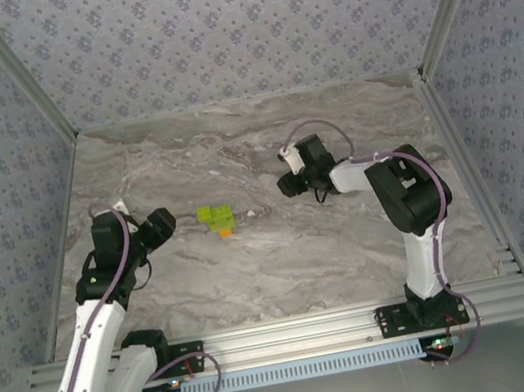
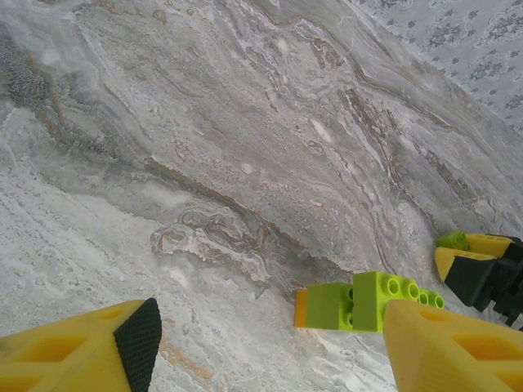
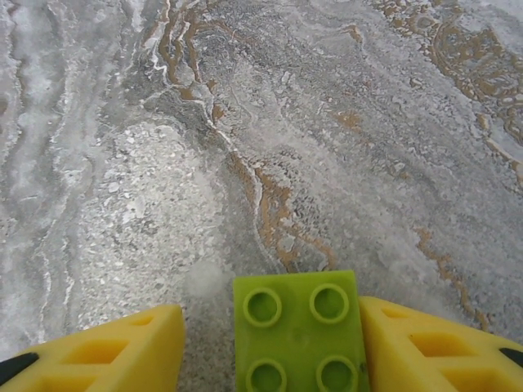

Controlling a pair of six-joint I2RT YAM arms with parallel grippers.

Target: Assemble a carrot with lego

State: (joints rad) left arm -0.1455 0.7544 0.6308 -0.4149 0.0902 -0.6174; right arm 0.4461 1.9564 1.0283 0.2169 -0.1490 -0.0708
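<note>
A joined piece of lego (image 1: 217, 219) lies on the marble table between my arms: lime-green bricks (image 2: 384, 298) with an orange brick (image 2: 301, 308) at one end. My left gripper (image 1: 161, 226) sits just left of it, open and empty (image 2: 265, 335), its right finger beside the green bricks. My right gripper (image 1: 290, 183) is to the right of the piece. A single lime-green brick (image 3: 298, 335) sits studs-up between its jaws (image 3: 274, 314). The brick touches the right finger and a gap shows at the left finger.
The marble tabletop (image 1: 284, 263) is walled by patterned panels at the back and sides. An aluminium rail (image 1: 286, 334) with both arm bases runs along the near edge. The right gripper's fingers (image 2: 482, 265) show at the right edge of the left wrist view.
</note>
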